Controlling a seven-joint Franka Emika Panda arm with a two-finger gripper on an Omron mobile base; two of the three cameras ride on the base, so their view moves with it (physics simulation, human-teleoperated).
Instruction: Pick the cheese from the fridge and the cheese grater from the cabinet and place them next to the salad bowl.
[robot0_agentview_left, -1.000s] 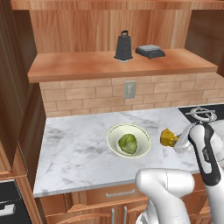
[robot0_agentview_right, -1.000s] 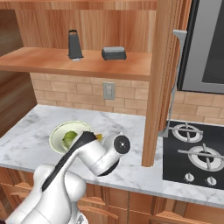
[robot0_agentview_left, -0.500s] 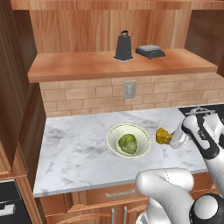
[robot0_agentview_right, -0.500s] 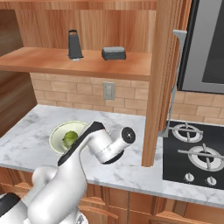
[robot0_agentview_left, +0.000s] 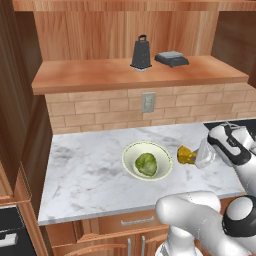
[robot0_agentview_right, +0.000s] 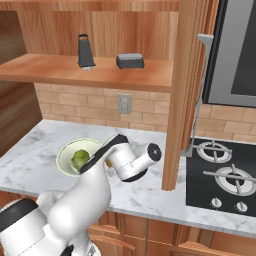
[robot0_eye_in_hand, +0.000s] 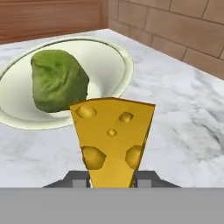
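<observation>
No writing, label, brand, number or sign can be read anywhere in these pictures.

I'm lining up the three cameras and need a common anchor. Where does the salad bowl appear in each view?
Left base view: the salad bowl sits centre on the marble counter, left of the cheese.
Right base view: lower left, partly behind the arm.
Hand view: upper left, beyond the cheese.
Shared landmark: the lettuce head inside it.
</observation>
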